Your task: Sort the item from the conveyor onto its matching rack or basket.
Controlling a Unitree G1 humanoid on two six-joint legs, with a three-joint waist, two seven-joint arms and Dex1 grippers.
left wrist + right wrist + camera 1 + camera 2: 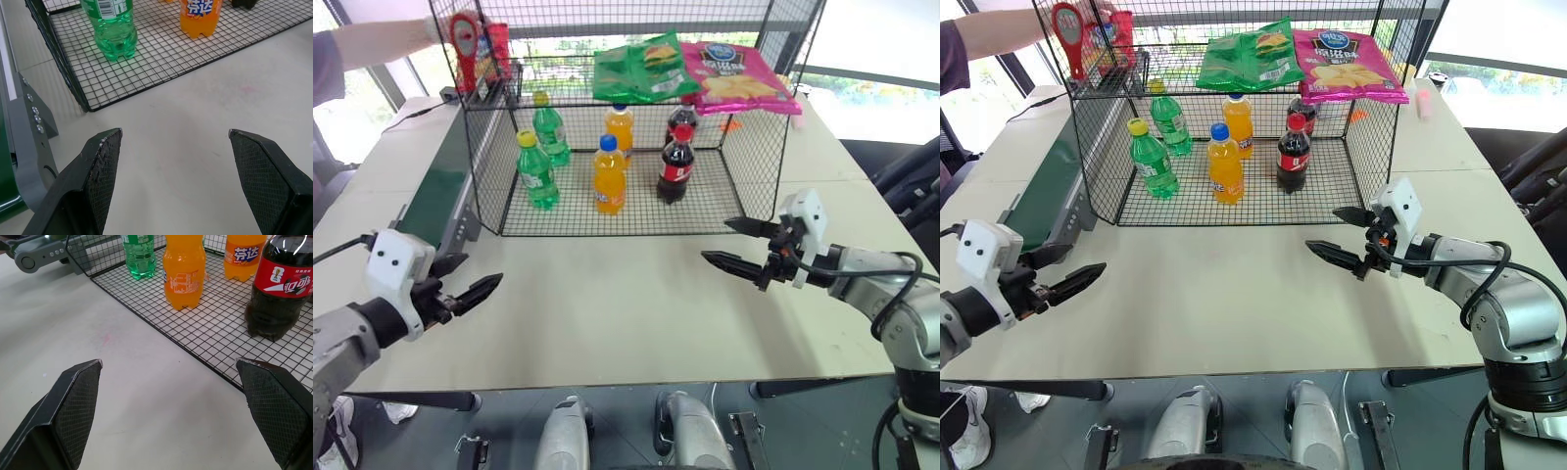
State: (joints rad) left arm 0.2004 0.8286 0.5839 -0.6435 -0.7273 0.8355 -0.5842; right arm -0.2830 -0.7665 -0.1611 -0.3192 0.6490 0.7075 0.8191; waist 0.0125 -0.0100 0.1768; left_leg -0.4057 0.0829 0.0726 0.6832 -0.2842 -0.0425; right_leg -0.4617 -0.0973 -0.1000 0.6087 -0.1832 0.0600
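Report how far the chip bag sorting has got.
Done: a green chip bag and a pink chip bag lie on the wire cage's upper shelf. In hand: nothing; the left gripper and right gripper hover over the table with open, empty jaws. Left: a person's hand holds the red chip bag at the conveyor's far end; picking and shelving remain.

Filling most of the frame: a pale table (636, 313), its near half lying bare. Standing on it at upper centre: a black wire cage (744, 166), its mesh floor resting flat on the tabletop. Running along the table's left edge toward the upper left: a green conveyor (435, 196) in a grey frame, its roller end sitting just beside the cage's lower-left corner. Trailing across the far upper-left corner: a dark cable (411, 116).
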